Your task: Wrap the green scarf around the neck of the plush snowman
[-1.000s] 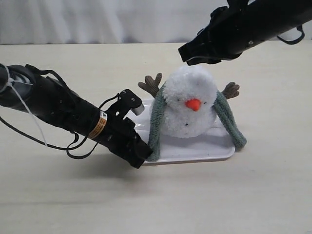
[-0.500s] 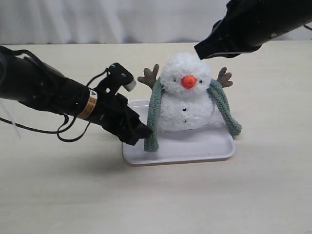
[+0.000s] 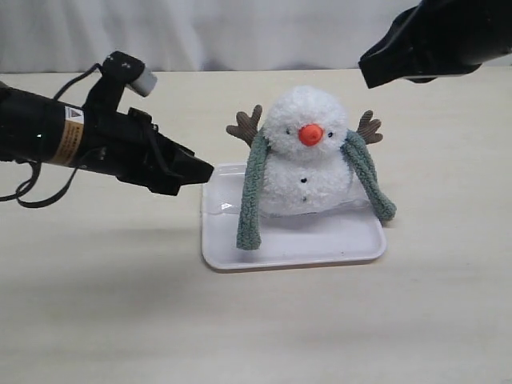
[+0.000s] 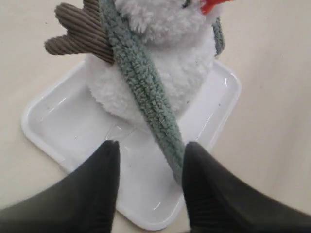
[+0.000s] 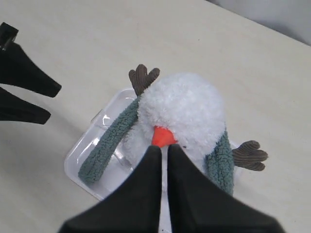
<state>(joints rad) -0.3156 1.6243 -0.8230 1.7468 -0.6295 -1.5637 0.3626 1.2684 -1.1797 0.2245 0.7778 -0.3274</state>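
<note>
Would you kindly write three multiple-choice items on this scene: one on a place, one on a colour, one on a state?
1. The plush snowman stands: A on a chair; B on the white tray; C in a basket.
2. Its nose is: A black; B green; C orange.
3. The green scarf is: A knotted in front; B draped over the neck, ends hanging loose; C lying off the snowman.
Answers: B, tray rim shows around its base; C, bright orange cone; B, both ends hang uncrossed down its sides.

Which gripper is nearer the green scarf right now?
Left. The left gripper sits just beside one tail of the green scarf; the right gripper hovers well above the other.
</note>
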